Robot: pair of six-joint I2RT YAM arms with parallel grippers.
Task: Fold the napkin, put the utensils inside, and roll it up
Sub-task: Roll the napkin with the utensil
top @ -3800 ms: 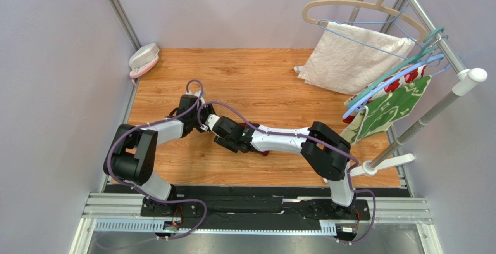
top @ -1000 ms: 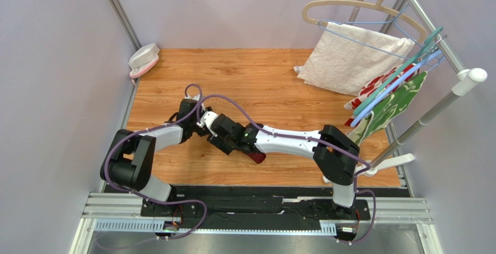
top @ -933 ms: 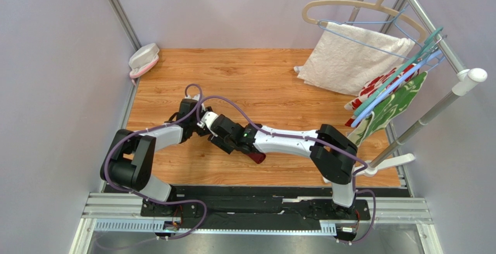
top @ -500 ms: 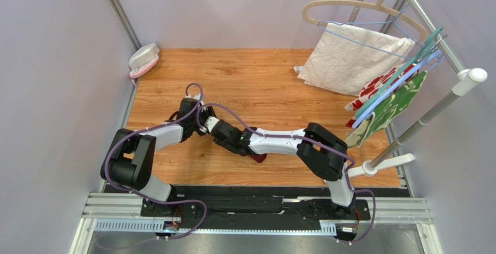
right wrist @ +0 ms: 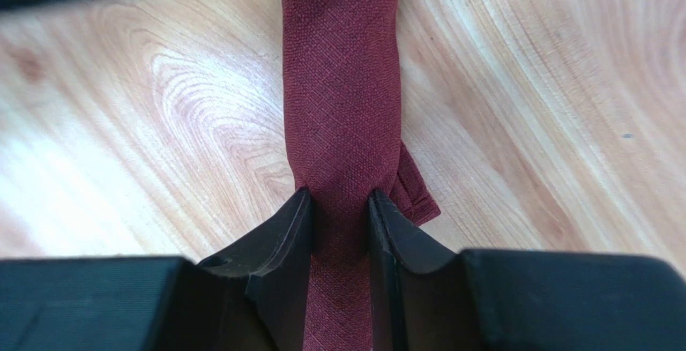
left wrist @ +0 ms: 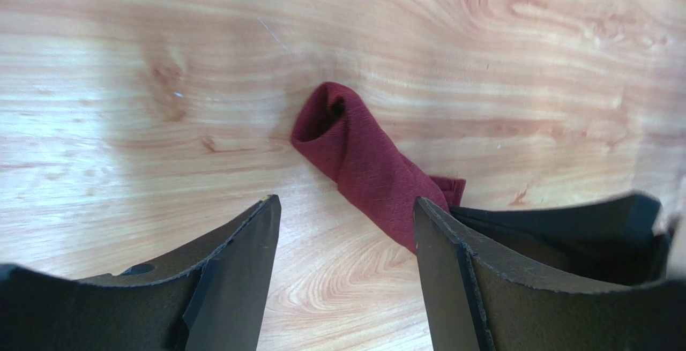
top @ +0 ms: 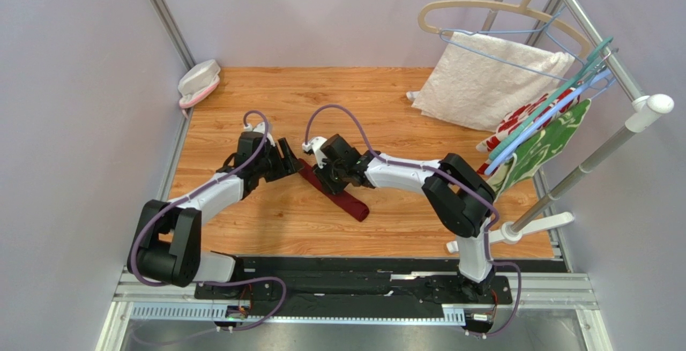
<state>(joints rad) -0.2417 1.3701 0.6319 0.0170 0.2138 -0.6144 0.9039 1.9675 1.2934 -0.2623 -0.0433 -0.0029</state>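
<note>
The maroon napkin lies on the wooden table as a tight diagonal roll. In the right wrist view the roll runs straight away from the camera, with a small flap sticking out on its right side. My right gripper is shut on the roll at its middle. My left gripper is open and empty, low over the table, just short of the roll's upper-left end. That end shows a hollow opening. No utensils are visible.
A white textured towel hangs on hangers at the back right. Red-and-green floral cloths hang beside it from a metal rack. A pink-and-white object sits in the back left corner.
Both grippers have moved apart and toward the back of the table. The left gripper has pulled off to the left, and the rolled napkin is now mostly in view.
</note>
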